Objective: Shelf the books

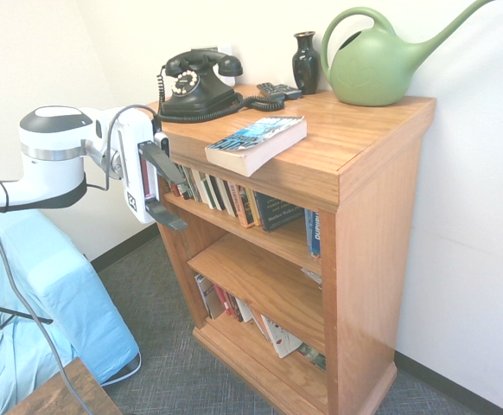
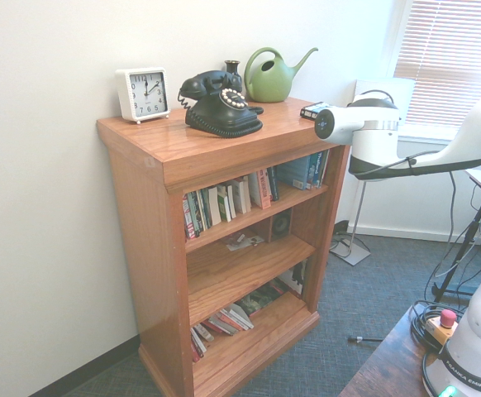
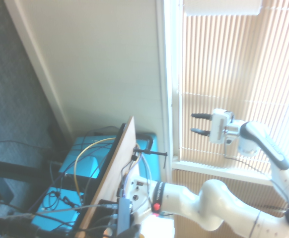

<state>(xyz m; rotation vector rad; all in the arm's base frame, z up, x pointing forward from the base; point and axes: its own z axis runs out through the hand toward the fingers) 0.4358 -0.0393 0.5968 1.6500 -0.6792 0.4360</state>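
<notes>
The book (image 1: 256,143), a thick paperback with a blue-and-white cover and cream page edges, lies flat on top of the shelf (image 1: 372,216), its corner overhanging the front edge. In the second exterior view only a sliver of the book (image 2: 310,110) shows behind the arm. My gripper (image 1: 182,205) hovers at the bookcase's left front corner, level with the top shelf and left of and below the book. Its two dark fingers stand one above the other, open, with nothing between them. The wrist view faces away, toward a window with blinds.
On the bookcase top stand a black rotary phone (image 1: 198,85), a dark vase (image 1: 305,60), a green watering can (image 1: 377,65) and a white clock (image 2: 142,93). A row of thin books (image 1: 226,194) fills the top shelf; more lean on the bottom shelf. A blue-draped object (image 1: 53,303) sits at left.
</notes>
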